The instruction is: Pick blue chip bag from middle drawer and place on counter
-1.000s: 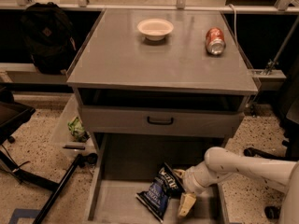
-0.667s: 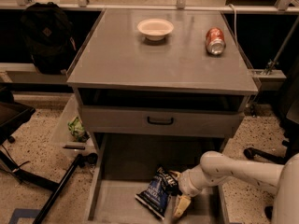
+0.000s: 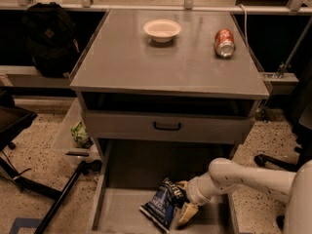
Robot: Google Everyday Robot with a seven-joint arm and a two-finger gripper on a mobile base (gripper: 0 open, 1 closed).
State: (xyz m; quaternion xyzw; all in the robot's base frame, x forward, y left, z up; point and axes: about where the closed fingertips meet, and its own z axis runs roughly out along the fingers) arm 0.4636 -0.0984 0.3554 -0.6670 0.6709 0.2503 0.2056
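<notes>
The blue chip bag (image 3: 162,202) lies on the floor of the pulled-out middle drawer (image 3: 119,209), near its front centre. My gripper (image 3: 184,199) reaches in from the right on a white arm, its tan fingers (image 3: 187,214) spread on either side of the bag's right edge, touching it. The counter (image 3: 146,62) is the grey cabinet top above.
A white bowl (image 3: 162,29) and a red soda can (image 3: 224,42) on its side rest on the counter's far part. A closed drawer front with a black handle (image 3: 167,126) sits above the open drawer. A black backpack (image 3: 48,38) and a green packet (image 3: 79,133) are at the left.
My gripper has moved left along the drawer, closing in on the bag's right edge. The bag has shifted slightly left.
</notes>
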